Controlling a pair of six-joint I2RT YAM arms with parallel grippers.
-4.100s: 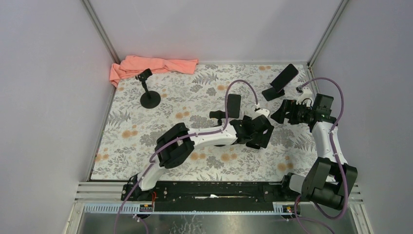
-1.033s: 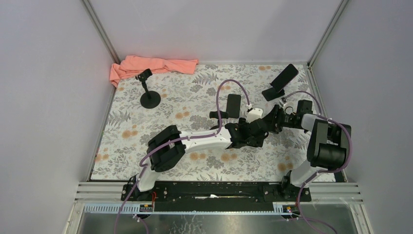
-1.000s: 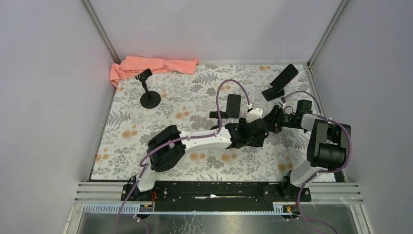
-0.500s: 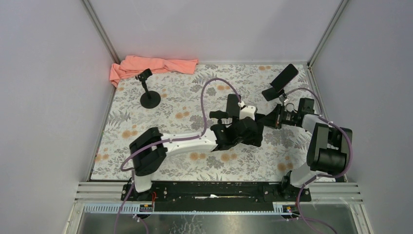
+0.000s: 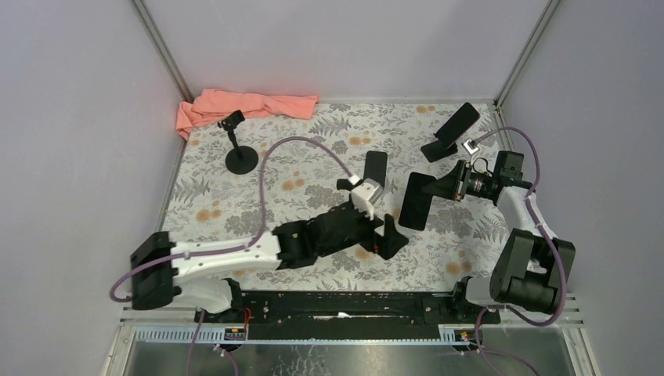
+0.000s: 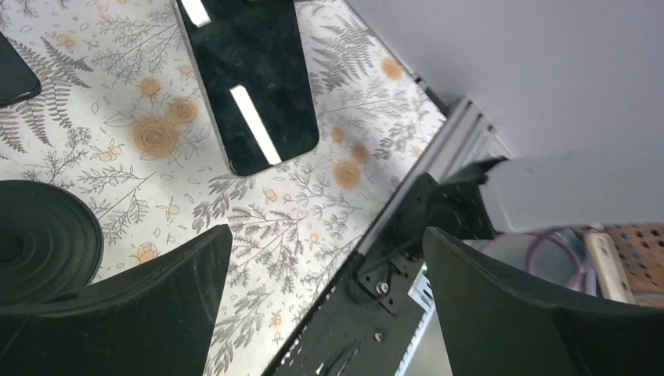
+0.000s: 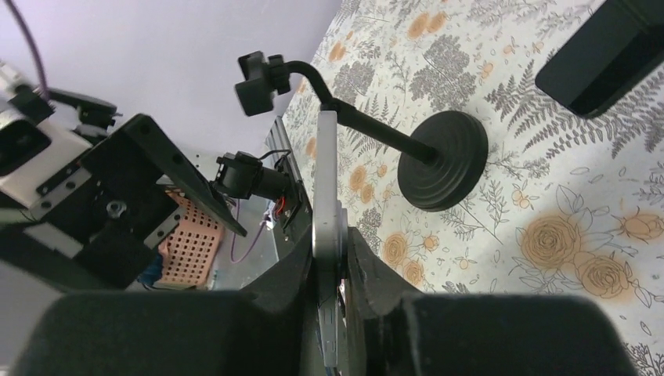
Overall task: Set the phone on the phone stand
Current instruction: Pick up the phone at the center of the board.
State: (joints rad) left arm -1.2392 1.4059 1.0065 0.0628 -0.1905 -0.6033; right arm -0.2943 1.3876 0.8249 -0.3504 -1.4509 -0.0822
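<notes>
The black phone (image 5: 415,201) hangs tilted above the right half of the table, with my right gripper (image 5: 440,190) shut on its far edge. In the right wrist view the phone (image 7: 325,188) appears edge-on, pinched in the gripper (image 7: 329,239). Just beyond it stands the phone stand, with a round black base (image 7: 442,160) and a bent neck ending in a clamp (image 7: 257,78). From above only the clamp (image 5: 348,185) shows, left of the phone. My left gripper (image 5: 388,233) stands open and empty, nearer than the phone. Its wrist view shows the phone (image 6: 250,86) beyond the gripper (image 6: 325,235).
A black slab (image 5: 376,168) lies behind the stand's clamp. Another black device leans on a wedge holder (image 5: 450,129) at the back right. A second round-based stand (image 5: 241,157) and a pink cloth (image 5: 243,106) are at the back left. Walls enclose three sides.
Both grippers were together at mid-table. My left gripper opened and its arm drew back toward the near edge. My right gripper shut on the phone and now holds it alone.
</notes>
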